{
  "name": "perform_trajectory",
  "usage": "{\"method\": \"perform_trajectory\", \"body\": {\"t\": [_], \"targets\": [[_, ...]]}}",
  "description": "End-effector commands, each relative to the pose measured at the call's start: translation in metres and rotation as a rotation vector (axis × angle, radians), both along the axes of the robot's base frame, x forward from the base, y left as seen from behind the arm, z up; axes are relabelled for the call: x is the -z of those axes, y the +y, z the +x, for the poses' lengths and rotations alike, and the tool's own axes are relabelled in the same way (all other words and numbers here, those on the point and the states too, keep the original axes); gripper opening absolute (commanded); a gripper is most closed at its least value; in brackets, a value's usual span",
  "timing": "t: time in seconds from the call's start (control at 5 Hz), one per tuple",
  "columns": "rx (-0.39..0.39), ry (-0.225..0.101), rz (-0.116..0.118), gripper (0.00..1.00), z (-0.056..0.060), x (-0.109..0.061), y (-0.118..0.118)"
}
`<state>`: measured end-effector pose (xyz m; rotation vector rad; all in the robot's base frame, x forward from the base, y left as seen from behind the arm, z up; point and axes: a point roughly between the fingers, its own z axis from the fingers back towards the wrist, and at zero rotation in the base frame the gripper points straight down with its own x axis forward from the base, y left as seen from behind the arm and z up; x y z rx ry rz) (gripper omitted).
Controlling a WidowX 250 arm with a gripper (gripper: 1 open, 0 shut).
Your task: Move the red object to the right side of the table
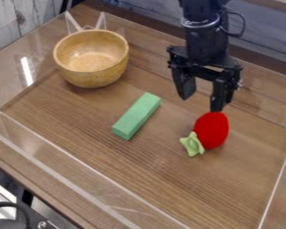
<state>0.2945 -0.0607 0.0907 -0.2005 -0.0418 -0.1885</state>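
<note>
Although every surface can be looked over, no brand, label or readable writing is to be found on anything in view. The red object point(211, 129) is seen lying on its side on the table point(74, 170), towards the right half, with its light green leafy cap turned to the lower left. Directly above and behind it the gripper point(204, 95) is held pointing downward, its dark fingers point(182, 83) spread wide apart with nothing pinched between them; whether the right fingertip touches the top of the red object cannot be told. A flat green block point(136, 116) is laid diagonally just left of the red object, apart from it. A wooden bowl point(92, 58) is placed at the far left, well apart from both. The tabletop is edged by low clear plastic walls point(274, 192).
</note>
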Motion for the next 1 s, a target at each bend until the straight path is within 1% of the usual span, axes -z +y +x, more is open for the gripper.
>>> {"method": "perform_trajectory", "body": {"t": [0.0,0.4,0.8], "targets": [[0.024,-0.087,-0.007,1.0,0.004,-0.025,-0.004],[0.034,-0.1,-0.005,1.0,0.005,-0.026,-0.004],[0.031,-0.082,0.006,1.0,0.011,-0.008,-0.007]]}}
